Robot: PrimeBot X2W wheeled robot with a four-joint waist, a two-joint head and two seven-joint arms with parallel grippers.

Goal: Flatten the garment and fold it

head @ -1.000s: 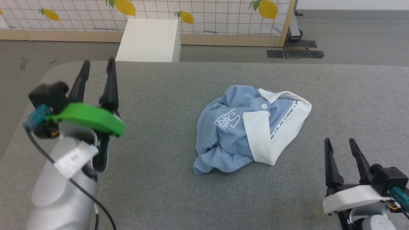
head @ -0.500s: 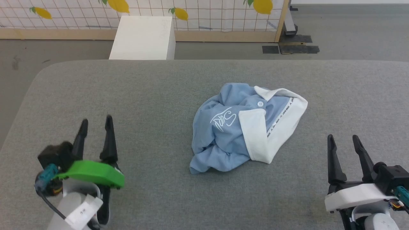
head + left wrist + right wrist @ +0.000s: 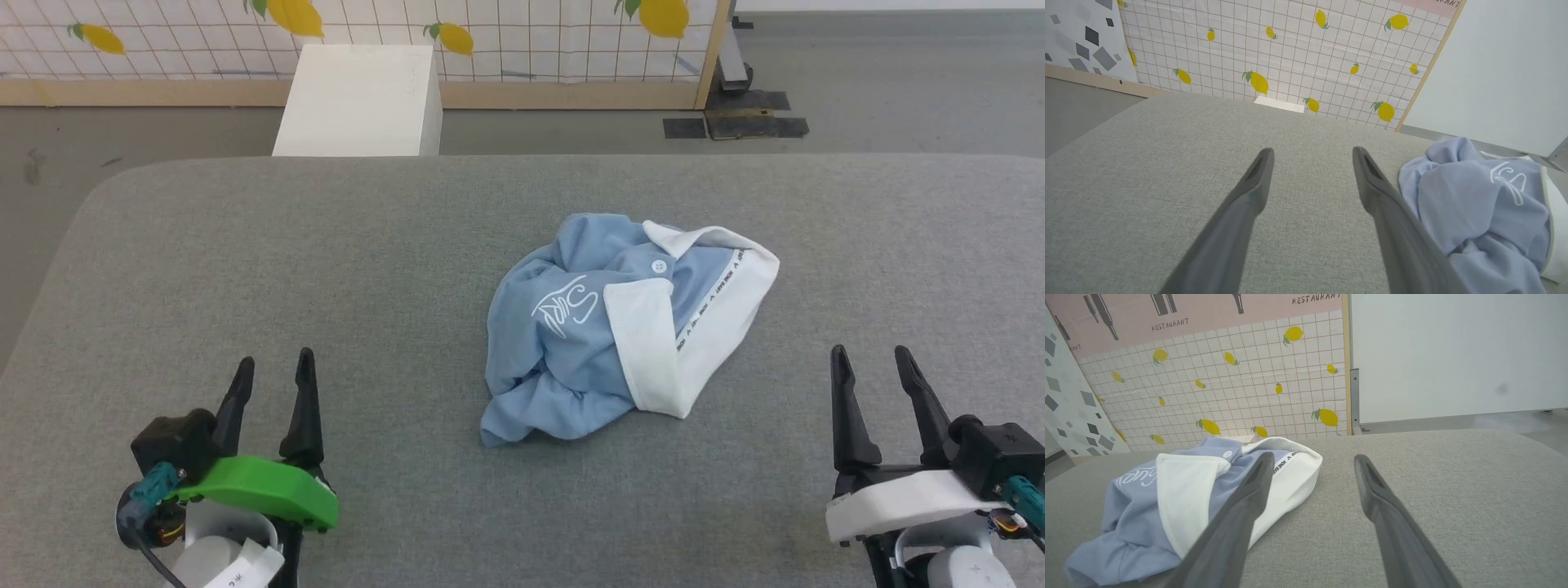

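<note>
The garment [image 3: 571, 343], a light blue polo shirt with a white collar and a white cursive logo, lies crumpled in a heap at the middle of the grey padded table [image 3: 408, 245]. It also lies at the right of the left wrist view, the garment [image 3: 1478, 204], and at the left of the right wrist view, the garment [image 3: 1167, 498]. My left gripper [image 3: 273, 367] stands open at the lower left, well clear of the shirt. At the lower right my right gripper [image 3: 872, 358] is open too, empty, a short way right of the collar.
A white box [image 3: 359, 102] stands on the floor beyond the table's far edge. Behind it runs a lemon-patterned screen [image 3: 490, 41] with a wooden frame. Black mats [image 3: 735, 124] lie on the floor at the far right. The table's left corner is rounded.
My left arm has dropped from a raised spot at the far left down to the table's near left. The camera has shifted slightly. The garment and the right gripper have stayed put.
</note>
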